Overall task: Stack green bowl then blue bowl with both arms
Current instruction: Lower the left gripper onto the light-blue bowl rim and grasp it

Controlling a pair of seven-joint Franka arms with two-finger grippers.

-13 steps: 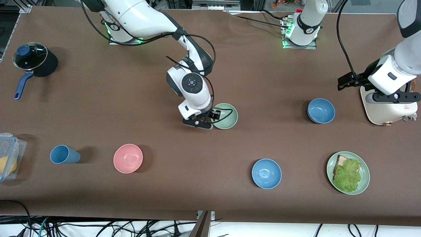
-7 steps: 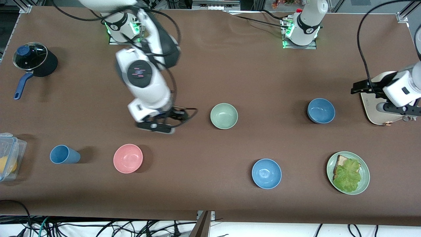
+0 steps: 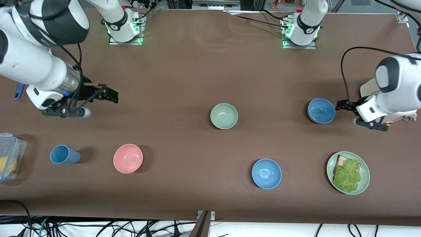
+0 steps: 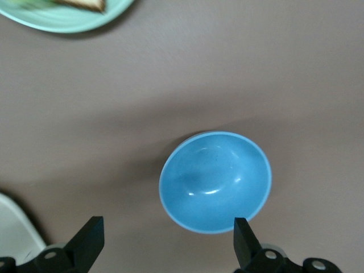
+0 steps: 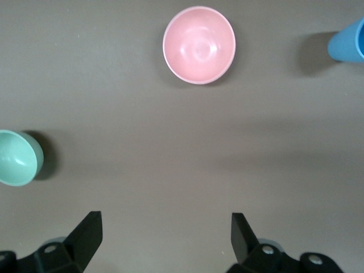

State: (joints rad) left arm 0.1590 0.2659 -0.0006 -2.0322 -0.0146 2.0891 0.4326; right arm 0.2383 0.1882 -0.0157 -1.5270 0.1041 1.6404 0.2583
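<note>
Hovering open beside the blue bowl [image 3: 321,110], left hand [image 3: 342,106] empty.

Even overhead light, soft shadows beside the bowls, all views sharp, faint glints inside.

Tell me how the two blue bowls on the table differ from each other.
The blue bowl is a duller steel blue; the brighter blue bowl is more vivid. The blue bowl sits farther from the front camera, the brighter blue bowl nearer. The left gripper, fingers open, is right beside the blue bowl; no gripper is near the brighter blue bowl. Both are small, round, plain, upright, empty and about the same size.
</note>
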